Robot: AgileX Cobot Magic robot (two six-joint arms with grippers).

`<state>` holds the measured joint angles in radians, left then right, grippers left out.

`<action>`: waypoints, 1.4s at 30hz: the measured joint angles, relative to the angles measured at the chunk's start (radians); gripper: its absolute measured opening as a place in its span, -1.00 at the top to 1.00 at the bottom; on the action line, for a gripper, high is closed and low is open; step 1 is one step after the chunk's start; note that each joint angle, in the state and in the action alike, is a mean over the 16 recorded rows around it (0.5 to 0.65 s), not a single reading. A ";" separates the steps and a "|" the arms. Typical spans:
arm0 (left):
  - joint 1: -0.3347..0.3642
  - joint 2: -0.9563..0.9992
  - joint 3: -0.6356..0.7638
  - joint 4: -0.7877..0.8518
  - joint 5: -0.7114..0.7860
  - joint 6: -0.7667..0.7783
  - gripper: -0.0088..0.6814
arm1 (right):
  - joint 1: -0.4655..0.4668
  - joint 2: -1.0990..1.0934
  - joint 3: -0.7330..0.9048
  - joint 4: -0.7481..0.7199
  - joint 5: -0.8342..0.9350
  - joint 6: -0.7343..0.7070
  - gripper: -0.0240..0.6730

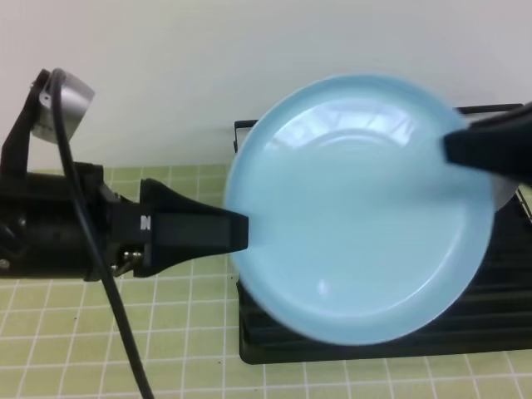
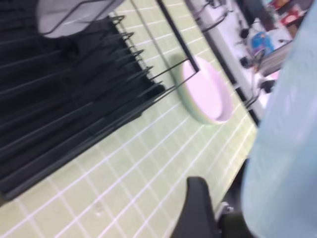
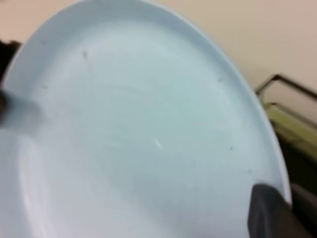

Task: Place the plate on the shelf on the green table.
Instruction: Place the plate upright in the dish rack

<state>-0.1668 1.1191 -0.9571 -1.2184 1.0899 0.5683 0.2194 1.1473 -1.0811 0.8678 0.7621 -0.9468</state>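
Exterior high view: round sky-blue smooth plate [image 1: 357,208] was held aloft over black wire dish rack [image 1: 499,324] on yellow-green tiled table [image 1: 116,332]; right gripper [image 1: 490,150] clamped its right rim, left gripper [image 1: 237,231] stood opened at its left rim.

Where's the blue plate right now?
In the high view the plate is held up above the shelf, between the left gripper and right gripper.

Shelf [image 1: 374,353] and pink-topped plate [image 2: 208,94] on green table [image 1: 100,349]

The left pincer [image 1: 241,231] reaches in level from the left, while the right pincer [image 1: 453,150] is clamped closed.
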 joint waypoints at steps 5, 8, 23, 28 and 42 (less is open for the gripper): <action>0.000 0.000 0.000 -0.048 0.021 0.012 -0.36 | 0.000 -0.018 -0.054 -0.277 -0.098 0.093 0.93; 0.001 0.000 0.000 -0.044 0.023 0.022 -0.13 | 0.000 -0.021 -0.075 -0.434 -0.158 0.145 0.93; 0.002 -0.077 0.000 0.285 -0.195 0.043 0.97 | 0.002 0.027 -0.079 -0.771 -0.518 0.004 0.93; 0.002 -0.162 0.000 0.443 -0.299 -0.027 0.97 | 0.018 0.040 -0.042 -0.777 -0.602 -0.165 0.93; 0.002 -0.320 0.000 0.627 -0.374 -0.151 0.97 | 0.119 0.043 0.220 -0.777 -0.943 -0.528 0.93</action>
<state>-0.1648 0.7986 -0.9571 -0.5917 0.7157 0.4177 0.3387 1.1901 -0.8613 0.0907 -0.1810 -1.4752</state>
